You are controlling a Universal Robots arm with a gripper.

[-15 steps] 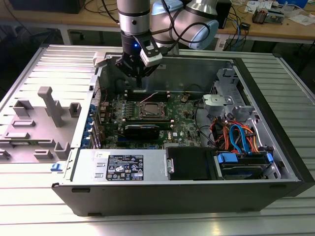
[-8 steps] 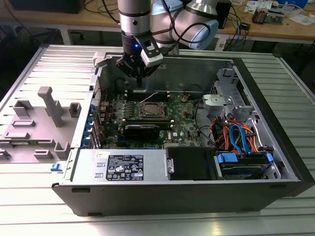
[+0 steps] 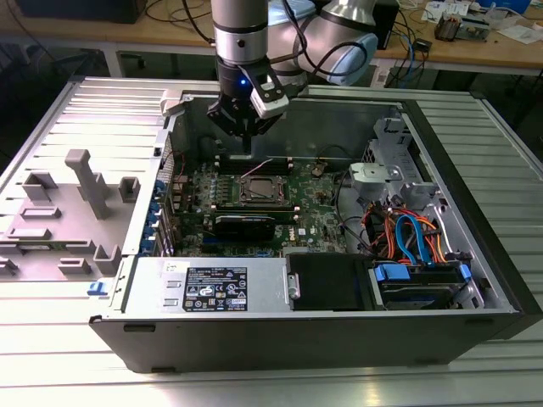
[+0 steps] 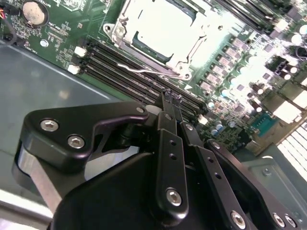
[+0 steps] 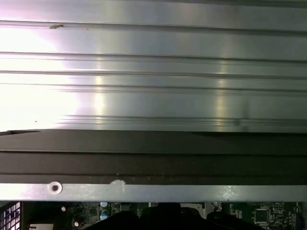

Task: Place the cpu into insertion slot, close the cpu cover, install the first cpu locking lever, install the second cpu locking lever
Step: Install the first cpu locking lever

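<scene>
While above memory slots (image 4: pixel 129 76), tool (image 4: pixel 171 98) closed.

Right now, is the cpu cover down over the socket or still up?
Down. The cpu cover lies flat around the pale cpu; one lever sticks out beside it.

Ribbed aluminium worktop (image 3: pixel 51 348) underfoot of everything, pale and grooved, glaring white along the near edge and the exterior view's left. Same grooved metal (image 5: pixel 153 72) in the first wrist view, streaked with bright reflections. Behind, a long wooden bench (image 3: pixel 475 52) across the back, strewn with cables (image 3: pixel 417 38) and papers (image 3: pixel 445 10). Beneath that bench, deep shadow. Overhead light, hard and cool.
</scene>
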